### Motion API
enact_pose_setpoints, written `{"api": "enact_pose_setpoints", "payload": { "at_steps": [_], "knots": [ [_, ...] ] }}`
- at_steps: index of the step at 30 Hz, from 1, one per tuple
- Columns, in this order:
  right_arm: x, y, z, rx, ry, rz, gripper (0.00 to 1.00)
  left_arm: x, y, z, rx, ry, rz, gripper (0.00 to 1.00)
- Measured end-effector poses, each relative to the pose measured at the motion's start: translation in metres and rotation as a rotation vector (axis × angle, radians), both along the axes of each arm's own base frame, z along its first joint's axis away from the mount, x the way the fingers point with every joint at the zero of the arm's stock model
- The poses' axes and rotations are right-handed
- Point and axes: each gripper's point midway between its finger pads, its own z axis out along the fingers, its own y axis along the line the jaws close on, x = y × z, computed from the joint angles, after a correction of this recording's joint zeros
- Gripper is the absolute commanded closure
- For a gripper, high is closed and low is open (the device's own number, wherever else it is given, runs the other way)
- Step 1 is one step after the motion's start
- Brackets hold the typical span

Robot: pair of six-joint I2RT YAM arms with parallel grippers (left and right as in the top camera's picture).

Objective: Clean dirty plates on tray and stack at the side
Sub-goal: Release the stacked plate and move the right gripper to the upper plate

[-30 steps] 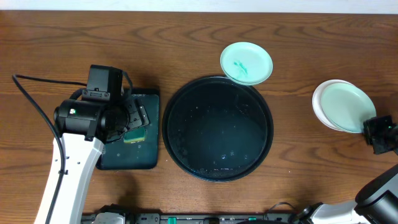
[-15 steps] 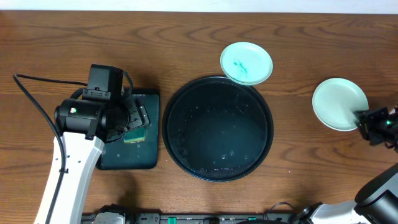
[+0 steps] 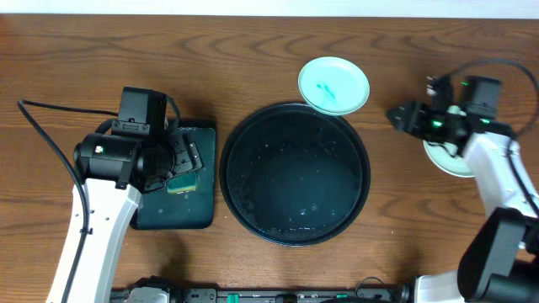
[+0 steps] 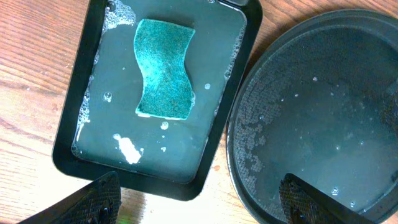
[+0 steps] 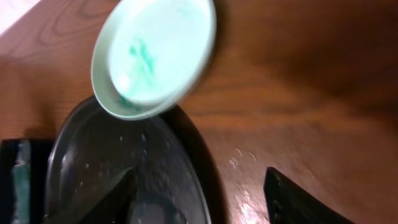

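A pale mint plate (image 3: 333,85) with teal smears rests at the upper right rim of the round black tray (image 3: 295,177). In the right wrist view that plate (image 5: 152,56) overlaps the wet tray (image 5: 124,168). My right gripper (image 3: 397,116) hovers open and empty to the right of the smeared plate; in its own view the gripper (image 5: 199,199) straddles the tray's rim and bare wood. A stack of plates (image 3: 450,160) lies at the right, mostly hidden under the right arm. My left gripper (image 4: 202,202) is open and holds nothing.
A dark rectangular tray (image 4: 93,81) with soapy water holds a green sponge (image 4: 165,68), left of the round tray (image 4: 323,112). In the overhead view the left arm (image 3: 109,160) covers part of that tray (image 3: 202,210). A black cable (image 3: 50,143) trails at the left.
The right arm has swung up and left from the table's right edge, leaving the mint plate on the stack, and its jaws have opened. The left arm has not moved.
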Motion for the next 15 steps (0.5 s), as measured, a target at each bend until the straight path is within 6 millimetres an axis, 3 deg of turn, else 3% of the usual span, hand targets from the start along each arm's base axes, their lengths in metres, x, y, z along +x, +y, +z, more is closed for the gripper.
{"api": "enact_pose_setpoints", "payload": {
  "at_steps": [5,15],
  "knots": [
    [0.033,0.020,-0.010,-0.013,-0.060,-0.013,0.35,0.000,0.000,0.000,0.001,0.001,0.000,0.18],
    [0.090,0.030,-0.045,0.043,0.032,-0.044,0.32,-0.001,0.000,0.000,0.000,0.003,0.000,0.18]
  ]
}}
